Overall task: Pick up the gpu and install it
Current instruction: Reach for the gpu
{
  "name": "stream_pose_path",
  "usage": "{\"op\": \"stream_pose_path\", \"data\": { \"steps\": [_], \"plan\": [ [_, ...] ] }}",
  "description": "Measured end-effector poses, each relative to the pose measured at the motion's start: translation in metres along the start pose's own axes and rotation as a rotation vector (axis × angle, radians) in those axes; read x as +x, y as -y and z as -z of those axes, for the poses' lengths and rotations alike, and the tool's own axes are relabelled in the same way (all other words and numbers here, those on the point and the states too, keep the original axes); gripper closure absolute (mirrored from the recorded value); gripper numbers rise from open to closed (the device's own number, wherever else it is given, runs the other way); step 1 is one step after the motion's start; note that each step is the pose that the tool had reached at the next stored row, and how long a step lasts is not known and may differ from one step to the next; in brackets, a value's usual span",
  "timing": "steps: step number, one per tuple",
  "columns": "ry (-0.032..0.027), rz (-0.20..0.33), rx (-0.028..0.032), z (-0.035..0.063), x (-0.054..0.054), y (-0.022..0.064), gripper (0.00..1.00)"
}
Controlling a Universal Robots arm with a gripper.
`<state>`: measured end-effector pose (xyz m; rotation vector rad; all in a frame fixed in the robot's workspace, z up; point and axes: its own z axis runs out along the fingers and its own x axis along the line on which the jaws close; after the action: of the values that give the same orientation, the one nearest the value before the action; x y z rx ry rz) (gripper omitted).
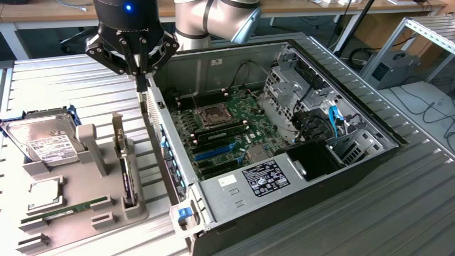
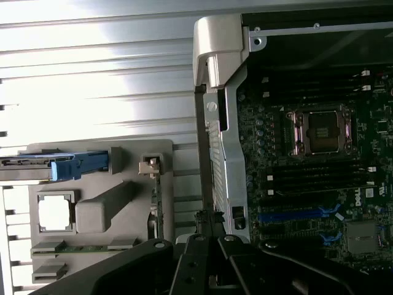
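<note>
Gpu (image 1: 125, 170): on edge in holder (image 1: 74, 223), long axis toward camera, lying to exterior view's left of clenched, empty claw (image 1: 142, 81) above case (image 1: 157, 125) wall.

An open computer case (image 1: 235, 188) lies on the ribbed metal table (image 1: 57, 80), its motherboard (image 1: 238, 128) exposed. At the exterior view's left, a grey holder (image 1: 85, 216) carries a hard drive (image 1: 44, 140) and a green memory stick (image 1: 67, 209).

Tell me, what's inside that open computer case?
A green motherboard with a processor socket and blue slots, a metal drive cage, and cables. The stickered near wall covers the board's closest edge.
</note>
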<state>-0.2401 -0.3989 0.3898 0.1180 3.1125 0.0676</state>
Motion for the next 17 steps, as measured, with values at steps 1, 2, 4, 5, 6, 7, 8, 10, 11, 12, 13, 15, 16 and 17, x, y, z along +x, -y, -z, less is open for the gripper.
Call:
{"op": "stream_pose_path", "data": {
  "steps": [1,2,4,5,6,7,8,10,11,12,13,15,16,17],
  "plan": [
    [0.0,0.0,-0.0001,0.0,0.0004,0.0,0.89],
    [0.0,0.0,0.0,0.0,0.0007,0.0,0.89],
    [0.0,0.0,0.0,-0.0001,0.0014,0.0001,0.89],
    [0.0,0.0,0.0,-0.0001,0.0017,0.0001,0.89],
    [0.0,0.0,0.0,-0.0001,0.002,0.0001,0.89],
    [0.0,0.0,-0.0001,-0.0002,0.0023,0.0002,0.89],
    [0.0,0.0,-0.0001,-0.0002,0.0025,0.0002,0.89],
    [0.0,0.0,0.0,-0.0003,0.0031,0.0002,0.89],
    [0.0,0.0,0.0,-0.0003,0.0033,0.0003,0.89],
    [0.0,0.0,0.0,-0.0003,0.0036,0.0003,0.89],
    [0.0,0.0,-0.0001,-0.0004,0.0039,0.0003,0.89],
    [0.0,0.0,0.0,-0.0004,0.0044,0.0004,0.89],
    [0.0,0.0,0.0,-0.0004,0.0048,0.0004,0.89],
    [0.0,0.0,0.0,-0.0005,0.0051,0.0004,0.89]
  ]
}}
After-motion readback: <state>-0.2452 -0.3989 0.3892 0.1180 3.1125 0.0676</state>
